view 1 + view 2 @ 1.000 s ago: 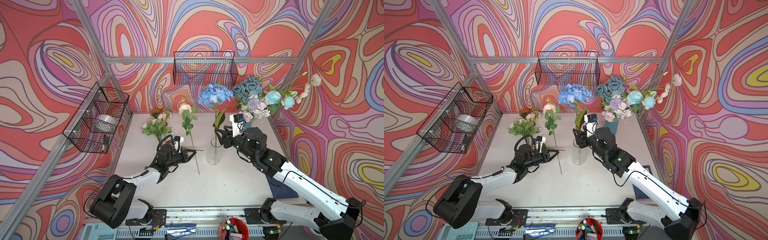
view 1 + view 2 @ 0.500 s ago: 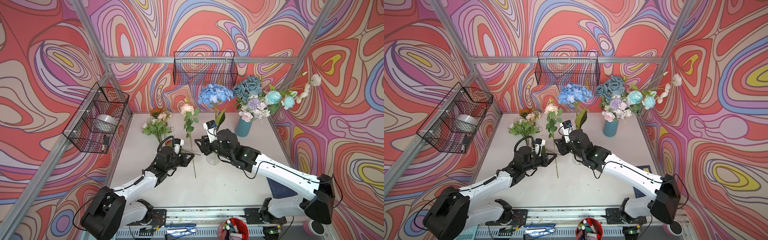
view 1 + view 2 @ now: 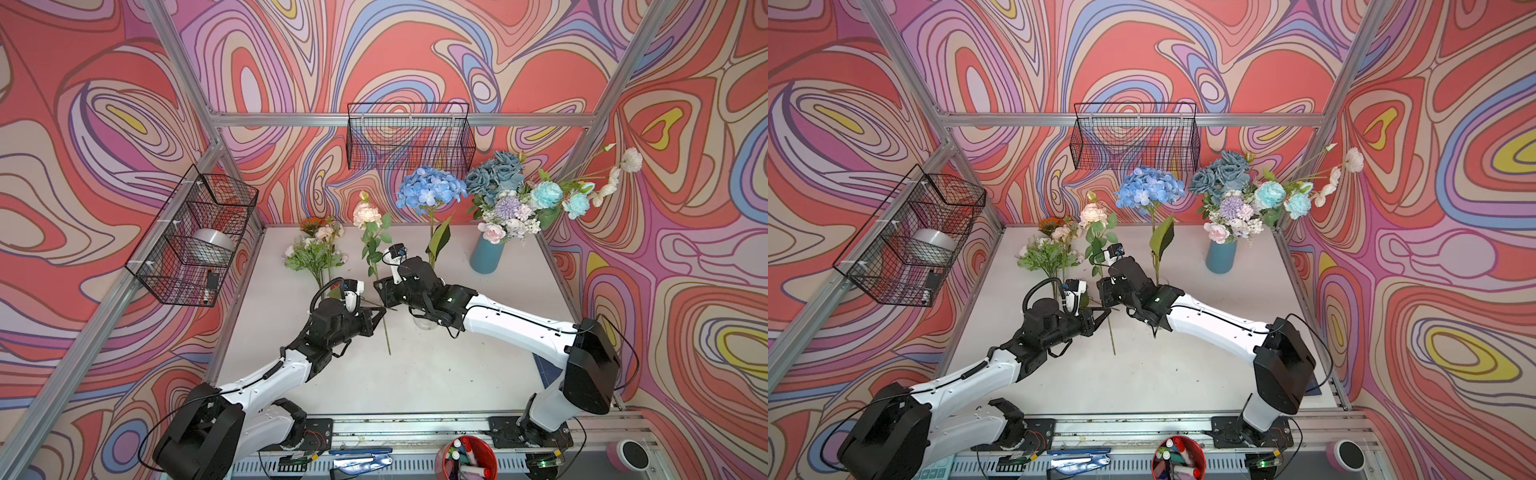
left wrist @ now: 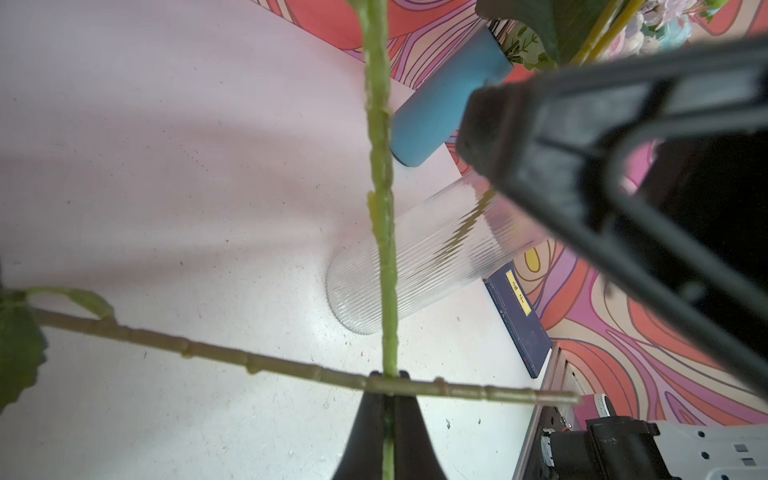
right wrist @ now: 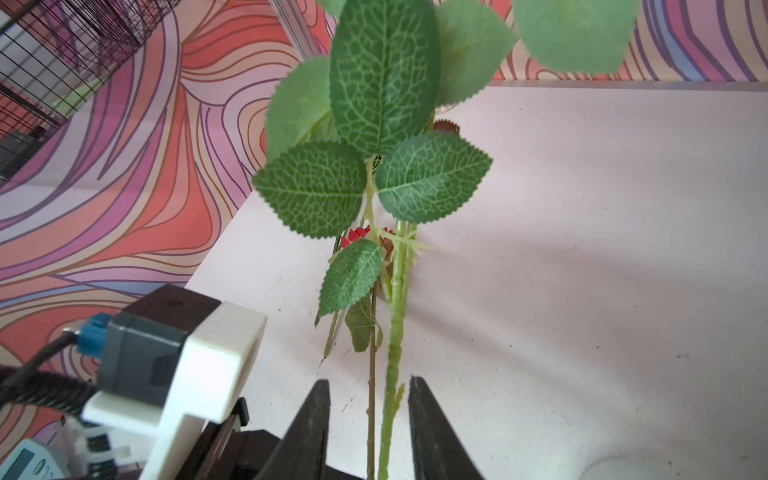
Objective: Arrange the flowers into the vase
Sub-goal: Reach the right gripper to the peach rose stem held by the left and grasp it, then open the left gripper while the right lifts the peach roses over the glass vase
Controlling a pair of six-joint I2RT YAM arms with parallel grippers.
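Nearest, a red cup holds markers. Over the white tabletop the left end effector is clamped on the green stem of a peach rose, which runs front-to-back, bloom toward the back wall; the right end effector straddles it, jaws parted, not touching. A clear ribbed glass vase holds a blue hydrangea; farther back, a blue cylindrical vase holds a mixed bouquet.

A yellow label bearing small dark characters is seen on the dark blue book; the characters cannot be made out. No other text can be read.
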